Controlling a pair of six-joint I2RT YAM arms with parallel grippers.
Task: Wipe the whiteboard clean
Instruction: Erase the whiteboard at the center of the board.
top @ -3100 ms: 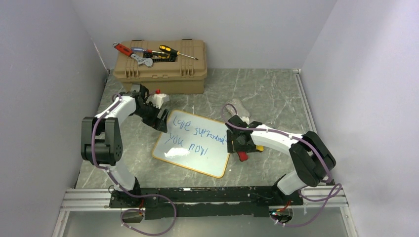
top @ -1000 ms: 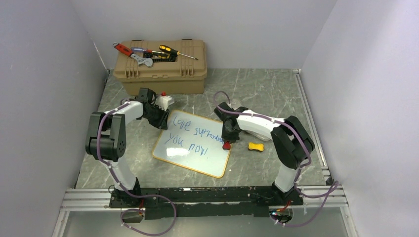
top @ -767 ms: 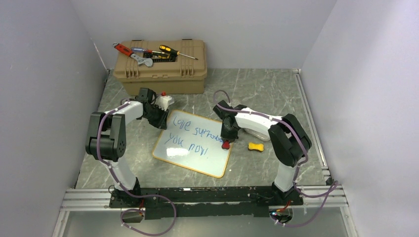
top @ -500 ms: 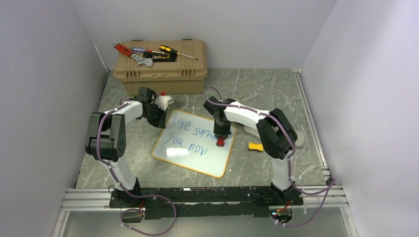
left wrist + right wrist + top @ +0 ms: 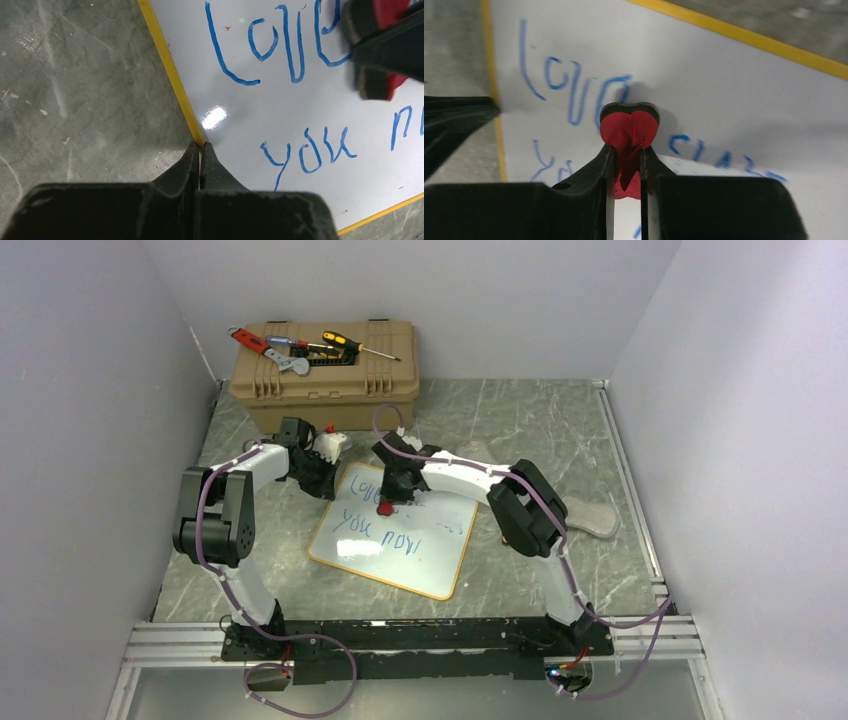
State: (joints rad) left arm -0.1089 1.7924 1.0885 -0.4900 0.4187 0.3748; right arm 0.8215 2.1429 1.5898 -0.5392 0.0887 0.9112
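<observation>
The whiteboard (image 5: pixel 425 550) lies flat on the table, yellow-framed, with blue handwriting on it. My left gripper (image 5: pixel 332 491) is shut on its left frame edge; in the left wrist view the jaws (image 5: pixel 200 146) pinch the yellow frame (image 5: pixel 172 80). My right gripper (image 5: pixel 388 500) is shut on a red heart-shaped eraser (image 5: pixel 629 127) and presses it on the board's upper line of writing, just right of the first word. The right part of that line looks faint and smeared. The whiteboard (image 5: pixel 734 95) fills the right wrist view.
A tan toolbox (image 5: pixel 325 380) stands at the back left with screwdrivers and a wrench on its lid. A small white part with a red bit just behind my left gripper belongs to the arm. A pale flat thing (image 5: pixel 590 515) lies right of the right arm.
My right gripper has swept left across the upper line with the red eraser, and the letters behind it have faded. My left gripper has closed on the board's frame.
</observation>
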